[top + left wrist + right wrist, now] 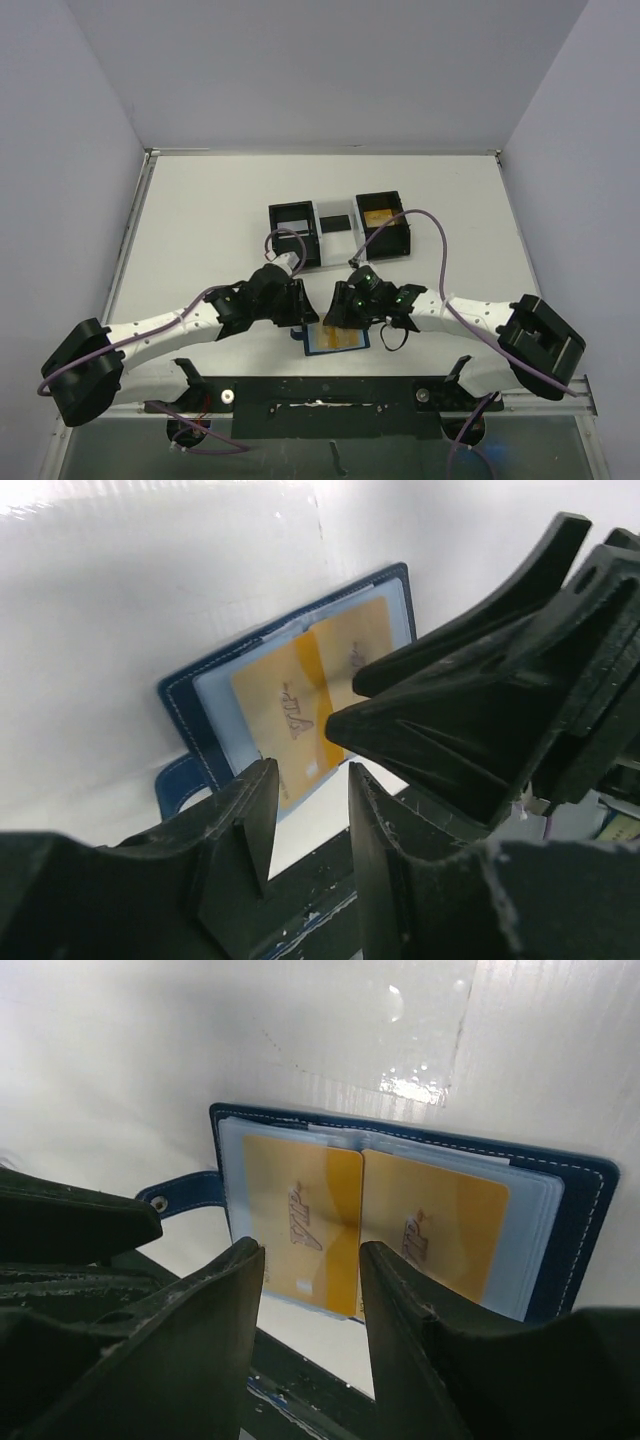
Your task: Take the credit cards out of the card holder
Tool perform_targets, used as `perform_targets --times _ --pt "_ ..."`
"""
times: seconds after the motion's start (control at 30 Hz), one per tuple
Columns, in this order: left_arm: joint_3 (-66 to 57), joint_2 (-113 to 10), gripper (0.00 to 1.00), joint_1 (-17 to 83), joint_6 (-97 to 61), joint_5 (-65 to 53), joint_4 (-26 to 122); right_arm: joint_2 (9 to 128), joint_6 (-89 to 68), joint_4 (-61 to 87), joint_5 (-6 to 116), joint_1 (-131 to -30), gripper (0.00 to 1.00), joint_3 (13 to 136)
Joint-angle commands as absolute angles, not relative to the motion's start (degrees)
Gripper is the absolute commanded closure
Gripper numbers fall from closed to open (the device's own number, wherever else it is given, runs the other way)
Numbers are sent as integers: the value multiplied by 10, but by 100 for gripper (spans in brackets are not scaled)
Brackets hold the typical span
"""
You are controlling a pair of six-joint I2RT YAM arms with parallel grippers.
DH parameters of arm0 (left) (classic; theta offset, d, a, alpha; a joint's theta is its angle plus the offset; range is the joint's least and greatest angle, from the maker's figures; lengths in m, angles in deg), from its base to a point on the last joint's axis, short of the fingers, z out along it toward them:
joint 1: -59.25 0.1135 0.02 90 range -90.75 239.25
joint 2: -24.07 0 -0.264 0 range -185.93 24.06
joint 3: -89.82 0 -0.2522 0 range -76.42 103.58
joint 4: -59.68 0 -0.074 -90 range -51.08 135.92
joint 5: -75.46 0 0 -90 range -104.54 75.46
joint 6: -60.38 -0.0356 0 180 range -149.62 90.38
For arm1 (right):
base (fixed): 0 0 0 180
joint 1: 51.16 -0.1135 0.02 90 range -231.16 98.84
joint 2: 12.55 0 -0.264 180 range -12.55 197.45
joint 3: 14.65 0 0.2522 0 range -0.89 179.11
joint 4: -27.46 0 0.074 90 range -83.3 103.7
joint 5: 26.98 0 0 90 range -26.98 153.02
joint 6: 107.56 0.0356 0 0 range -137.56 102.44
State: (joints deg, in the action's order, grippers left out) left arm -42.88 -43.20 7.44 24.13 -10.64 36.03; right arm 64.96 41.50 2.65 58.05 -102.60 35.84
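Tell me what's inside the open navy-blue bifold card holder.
Inside the navy-blue bifold card holder, two gold rectangular cards lie side by side against pale-blue inner pages. Anything stacked beneath those cards is covered, so a count beyond two cannot be given.

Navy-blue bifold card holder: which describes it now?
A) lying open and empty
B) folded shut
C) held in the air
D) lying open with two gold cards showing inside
D: the navy-blue bifold card holder lies spread open, with two flat gold cards side by side inside it.
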Motion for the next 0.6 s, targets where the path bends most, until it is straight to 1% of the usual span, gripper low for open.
perform_targets --times 0.0,0.17,0.23,0.43,0.57 --pt "-409 -458 69 68 232 -54 434 658 441 109 556 -1022 57 327" --pt "-409 -501 73 65 229 -22 460 670 456 134 547 -1012 58 299" --pt "-406 -522 77 62 227 -18 459 672 459 118 563 -1011 58 299" --pt "-405 -579 91 57 229 -63 404 663 468 105 581 -1007 62 286" --pt "-412 -590 95 51 229 -86 382 655 472 132 568 -1002 64 267"
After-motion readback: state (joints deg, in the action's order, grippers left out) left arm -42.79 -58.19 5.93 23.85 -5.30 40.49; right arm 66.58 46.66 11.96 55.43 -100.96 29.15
